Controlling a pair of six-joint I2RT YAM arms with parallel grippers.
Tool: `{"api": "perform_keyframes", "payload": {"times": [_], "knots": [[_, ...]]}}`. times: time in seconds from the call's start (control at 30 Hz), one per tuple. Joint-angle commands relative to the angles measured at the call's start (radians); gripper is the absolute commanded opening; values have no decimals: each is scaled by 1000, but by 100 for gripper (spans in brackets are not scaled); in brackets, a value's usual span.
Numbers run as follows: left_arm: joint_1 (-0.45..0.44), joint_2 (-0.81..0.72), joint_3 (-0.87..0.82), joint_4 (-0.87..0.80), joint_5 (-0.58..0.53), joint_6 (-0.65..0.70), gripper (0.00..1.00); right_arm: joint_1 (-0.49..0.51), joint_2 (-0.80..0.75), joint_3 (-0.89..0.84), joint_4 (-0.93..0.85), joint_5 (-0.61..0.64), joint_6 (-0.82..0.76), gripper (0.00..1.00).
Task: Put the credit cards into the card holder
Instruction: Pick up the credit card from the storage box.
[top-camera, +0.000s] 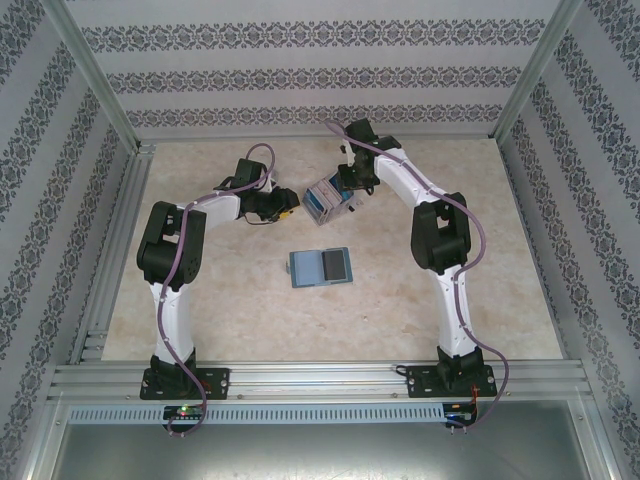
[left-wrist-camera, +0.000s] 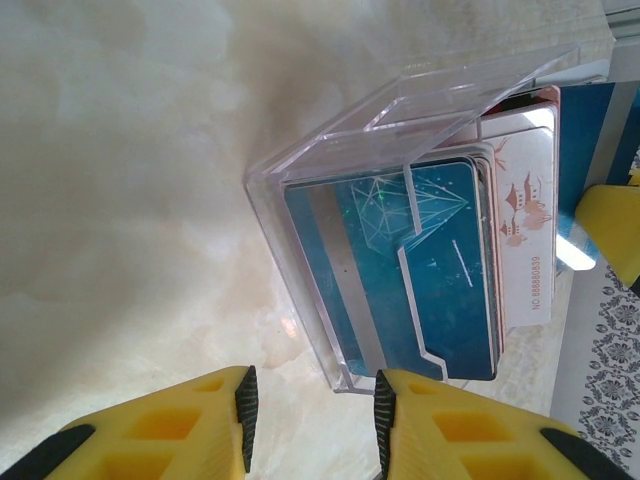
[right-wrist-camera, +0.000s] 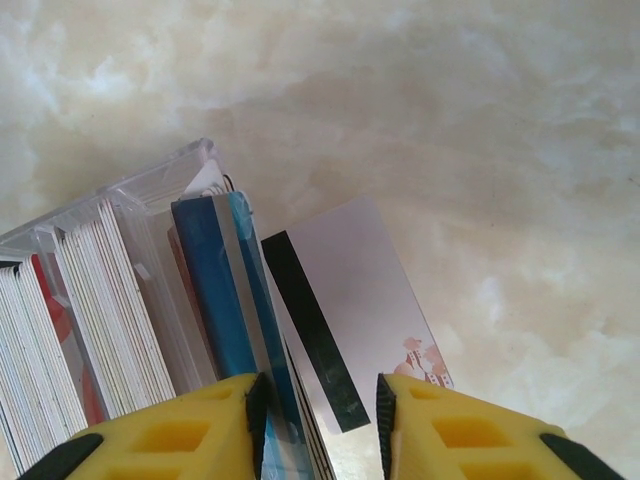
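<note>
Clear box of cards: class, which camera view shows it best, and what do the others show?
Left wrist view: the clear box shows nearly whole and close, the credit cards face-on inside. The right wrist view shows one corner with the cards edge-on; the top external view shows it small.

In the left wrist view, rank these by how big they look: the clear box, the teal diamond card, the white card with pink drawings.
1. clear box: largest, it surrounds the cards.
2. teal diamond card.
3. white card with pink drawings: only a strip shows behind the teal one, so its full size may match it.
</note>
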Motion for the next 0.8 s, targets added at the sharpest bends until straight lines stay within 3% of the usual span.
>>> {"api": "perform_keyframes", "payload": {"times": [0.0,0.77], "knots": [[-11,-22,-11,31,13,-4,38,-7,-51,-17,3,27,-10,35],[-14,-18,-1,31,21,-8,38,-11,-101,-40,20,-1,-13,11]]}}
